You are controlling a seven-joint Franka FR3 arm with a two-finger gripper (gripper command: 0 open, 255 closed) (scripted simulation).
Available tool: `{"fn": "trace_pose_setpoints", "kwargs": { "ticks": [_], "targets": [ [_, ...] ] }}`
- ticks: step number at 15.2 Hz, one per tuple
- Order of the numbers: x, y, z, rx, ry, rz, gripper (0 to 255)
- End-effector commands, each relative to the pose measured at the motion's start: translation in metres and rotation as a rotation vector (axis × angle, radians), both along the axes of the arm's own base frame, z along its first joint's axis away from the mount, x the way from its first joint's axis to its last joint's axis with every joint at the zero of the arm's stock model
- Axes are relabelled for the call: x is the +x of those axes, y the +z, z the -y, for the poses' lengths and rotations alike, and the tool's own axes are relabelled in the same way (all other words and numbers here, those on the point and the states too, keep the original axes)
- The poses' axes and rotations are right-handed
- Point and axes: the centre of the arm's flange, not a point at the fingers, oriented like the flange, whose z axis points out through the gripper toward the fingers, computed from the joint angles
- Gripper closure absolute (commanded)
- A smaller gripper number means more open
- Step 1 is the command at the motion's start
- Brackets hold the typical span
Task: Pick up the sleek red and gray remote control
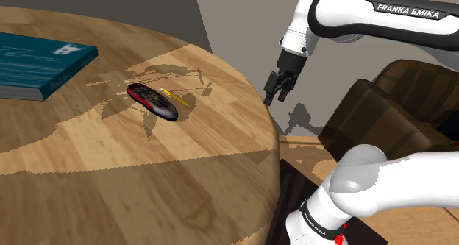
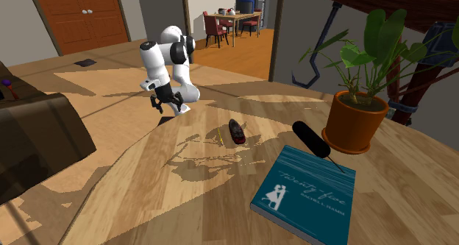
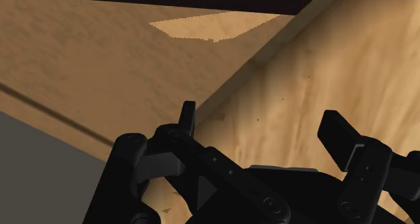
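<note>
A slim remote control [image 1: 152, 101], red-edged with a dark grey face, lies flat on the round wooden table [image 1: 110, 177]. It also appears past the table's middle in the second exterior view as the remote [image 2: 236, 132]. A thin yellow pencil [image 1: 176, 98] lies just off its far side. My black gripper [image 1: 274, 94] hangs over the table's rim, well off to the shoulder view's right of the remote, also seen as the gripper [image 2: 159, 104]. Its fingers [image 3: 188, 118] stand apart with nothing between them, above the table edge.
A teal book [image 1: 40, 65] lies at the shoulder view's left. In the second exterior view a potted plant [image 2: 357, 118] and a black elongated object [image 2: 311, 138] stand near the book [image 2: 305, 194]. A dark brown armchair [image 1: 382, 111] stands beside the table, near the arm.
</note>
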Motion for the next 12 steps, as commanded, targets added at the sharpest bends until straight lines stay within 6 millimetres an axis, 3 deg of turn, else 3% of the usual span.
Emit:
{"fn": "trace_pose_setpoints", "kwargs": {
  "ticks": [1, 12],
  "targets": [
    [0.000, 0.000, 0.000, 0.000, 0.000, 0.000, 0],
    [0.064, 0.017, -0.131, -0.022, 0.003, 0.019, 0]
  ]
}}
